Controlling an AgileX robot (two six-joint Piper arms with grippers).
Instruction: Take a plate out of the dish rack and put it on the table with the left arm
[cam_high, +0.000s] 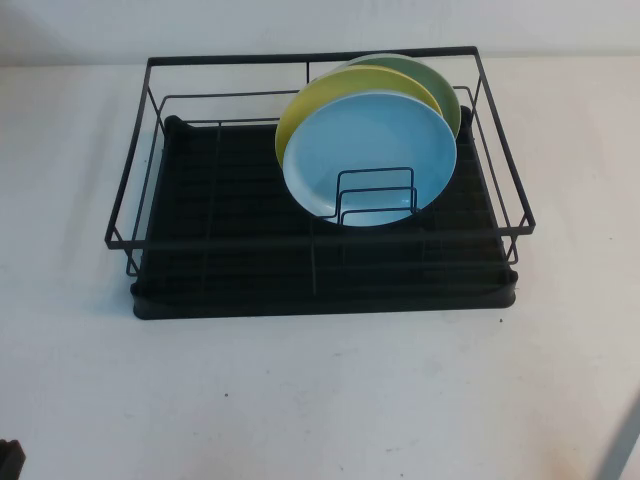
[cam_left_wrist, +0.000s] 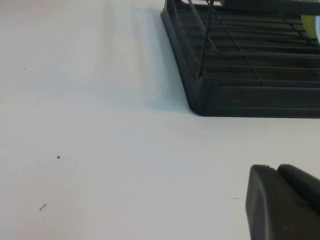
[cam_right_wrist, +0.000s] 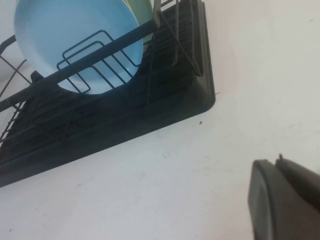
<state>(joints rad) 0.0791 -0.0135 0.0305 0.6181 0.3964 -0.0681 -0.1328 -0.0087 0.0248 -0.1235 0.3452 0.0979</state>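
Beyond left gripper (cam_left_wrist: 281, 202), right gripper (cam_right_wrist: 284, 200): plate (cam_high: 368, 148) upright.

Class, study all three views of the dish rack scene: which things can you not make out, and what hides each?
- Pale green plate: high view, mostly behind the yellow plate and glossy light blue plate.
- Left gripper: left wrist view, cut by the edge; it hangs over the white table beside the black wire dish rack.
- Right gripper: right wrist view, likewise cut.

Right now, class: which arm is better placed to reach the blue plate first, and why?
The right arm. The blue plate stands right of centre in the rack, favouring the right end effector; the left end effector waits near the rack's left corner.
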